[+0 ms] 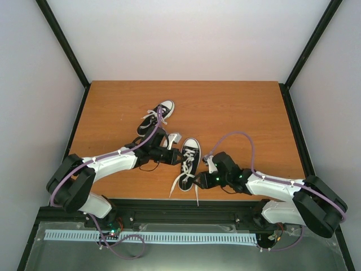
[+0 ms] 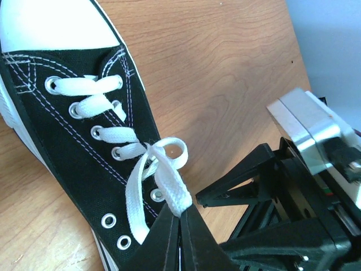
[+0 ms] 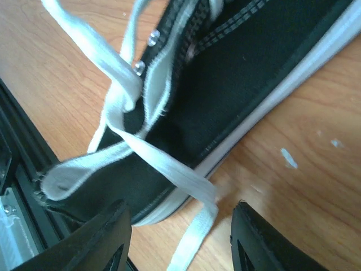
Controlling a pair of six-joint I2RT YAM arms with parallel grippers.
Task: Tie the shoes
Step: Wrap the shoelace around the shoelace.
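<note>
Lace [image 2: 169,186] from a black sneaker [image 2: 67,130] sits pinched in the left gripper [image 2: 180,213], whose jaws are pressed fully together on the white strand. It appears to be the nearer shoe [image 1: 189,157], though the overhead view is crowded there. The right gripper [image 3: 181,228] stands about half open at that shoe's heel, with a loose lace end [image 3: 192,237] running between its fingers, unclamped. The other shoe [image 1: 158,116] lies farther back on the surface [image 1: 242,107].
</note>
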